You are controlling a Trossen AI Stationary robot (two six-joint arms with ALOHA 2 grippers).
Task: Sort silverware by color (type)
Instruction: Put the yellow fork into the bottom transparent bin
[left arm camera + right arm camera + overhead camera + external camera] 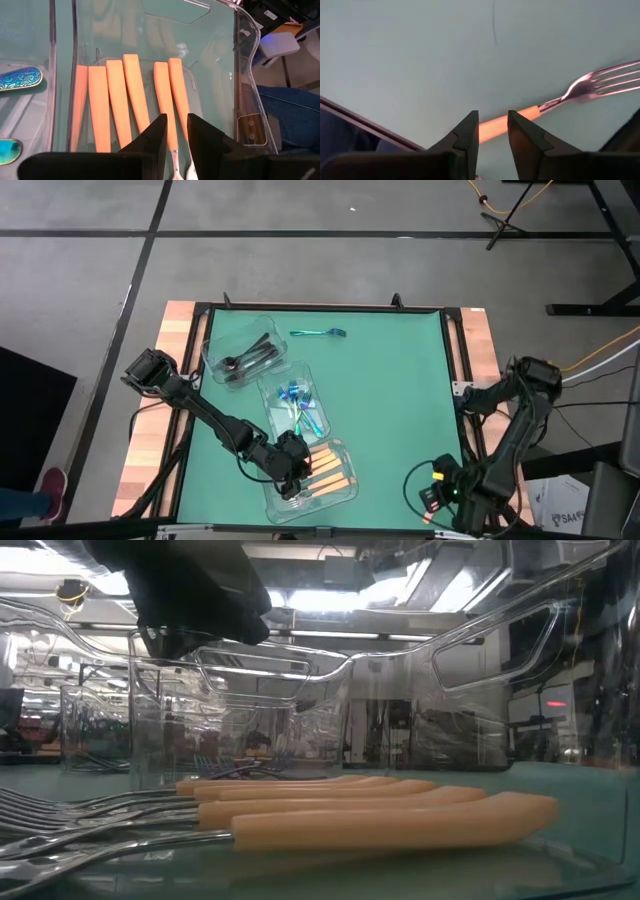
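Three clear containers (pixel 262 356), six orange-handled utensils (pixel 131 95) in one, one teal fork (pixel 318 333).

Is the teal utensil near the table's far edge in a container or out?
Out. The teal utensil lies alone on the green mat, apart from the container of black silverware beside it.

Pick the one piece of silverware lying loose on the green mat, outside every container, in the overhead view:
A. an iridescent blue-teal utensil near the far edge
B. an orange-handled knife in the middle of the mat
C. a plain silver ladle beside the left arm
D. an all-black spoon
A: the iridescent utensil lies alone on the green mat near its far edge, outside the clear containers.
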